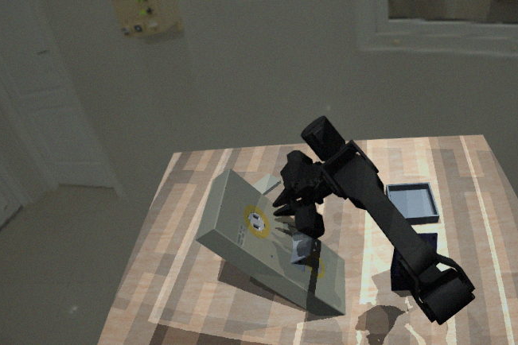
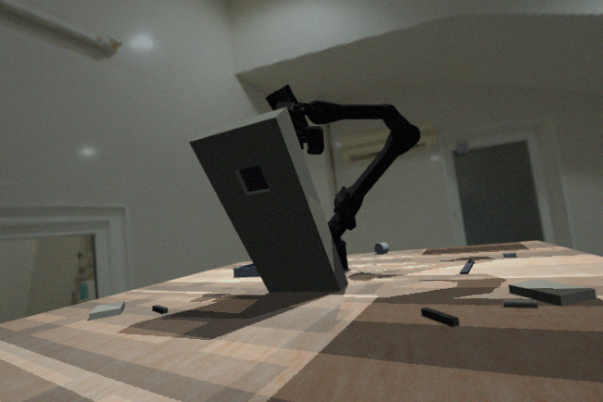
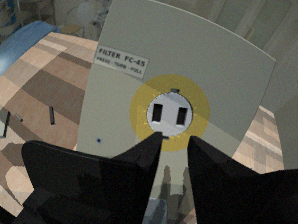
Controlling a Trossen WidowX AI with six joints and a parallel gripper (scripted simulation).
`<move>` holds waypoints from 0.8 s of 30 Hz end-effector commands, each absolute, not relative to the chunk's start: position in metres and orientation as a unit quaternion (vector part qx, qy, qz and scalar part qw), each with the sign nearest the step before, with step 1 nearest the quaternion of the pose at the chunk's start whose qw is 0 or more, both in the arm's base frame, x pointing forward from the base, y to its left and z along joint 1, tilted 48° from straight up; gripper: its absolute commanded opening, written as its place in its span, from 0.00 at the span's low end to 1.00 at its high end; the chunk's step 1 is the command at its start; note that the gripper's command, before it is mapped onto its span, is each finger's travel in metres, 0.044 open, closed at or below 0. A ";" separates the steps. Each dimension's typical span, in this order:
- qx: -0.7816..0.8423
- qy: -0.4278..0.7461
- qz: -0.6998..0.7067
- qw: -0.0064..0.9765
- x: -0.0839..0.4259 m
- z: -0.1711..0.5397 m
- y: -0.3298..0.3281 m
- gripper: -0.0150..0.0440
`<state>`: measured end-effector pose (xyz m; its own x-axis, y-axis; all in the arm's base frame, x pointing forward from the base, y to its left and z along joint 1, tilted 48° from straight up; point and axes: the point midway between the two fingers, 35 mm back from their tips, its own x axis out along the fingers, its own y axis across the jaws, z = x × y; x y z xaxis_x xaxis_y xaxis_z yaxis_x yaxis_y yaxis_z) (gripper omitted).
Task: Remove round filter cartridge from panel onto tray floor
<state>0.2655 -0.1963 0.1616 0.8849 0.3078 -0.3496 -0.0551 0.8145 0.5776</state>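
Observation:
The round white filter cartridge point(image 1: 255, 222) point(image 3: 170, 115) sits in the upper part of the tilted grey service panel point(image 1: 227, 211) point(image 2: 273, 227) point(image 3: 200, 50), inside a yellow ring. In the wrist view its two dark slots stand side by side, nearly upright. My gripper point(image 1: 274, 210) point(image 3: 174, 140) is partly open with nothing between its fingertips. In the wrist view the tips appear just below the cartridge; in the top view they are in front of the panel face, apart from it. The blue-grey tray point(image 1: 424, 219) point(image 2: 246, 270) stands behind the arm, its visible floor empty.
A blue-grey angled piece point(image 1: 301, 246) juts from the lower panel, near a second yellow ring point(image 1: 322, 266). A dark blue box is partly behind the arm. Pale blocks point(image 2: 105, 310) point(image 2: 553, 291), dark bars point(image 2: 439, 316) and a grey cylinder point(image 2: 382, 247) lie on the table.

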 end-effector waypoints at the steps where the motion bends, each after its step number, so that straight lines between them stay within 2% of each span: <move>1: 0.291 0.223 0.097 0.925 0.271 0.157 -0.194 0.41; 24: 0.292 0.219 0.097 0.926 0.304 0.146 -0.181 0.41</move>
